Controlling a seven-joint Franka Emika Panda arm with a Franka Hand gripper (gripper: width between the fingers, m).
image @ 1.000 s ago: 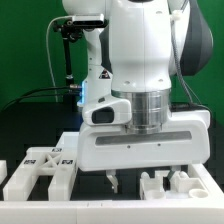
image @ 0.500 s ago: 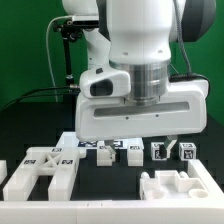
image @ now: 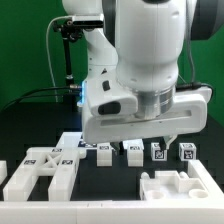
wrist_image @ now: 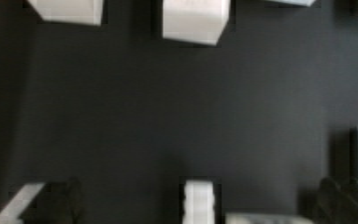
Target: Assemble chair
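Several blocky white plastic chair parts (image: 40, 170) rest on a black table (image: 108, 180).

This is a robotics lab. A large white robot arm (image: 140, 60) fills the exterior view above a black counter (image: 22, 128), backed by a plain green curtain (image: 25, 50). A black stand (image: 66, 55) with cables rises behind it, and the white plastic parts (image: 158, 151) on the counter carry black-and-white square tags.
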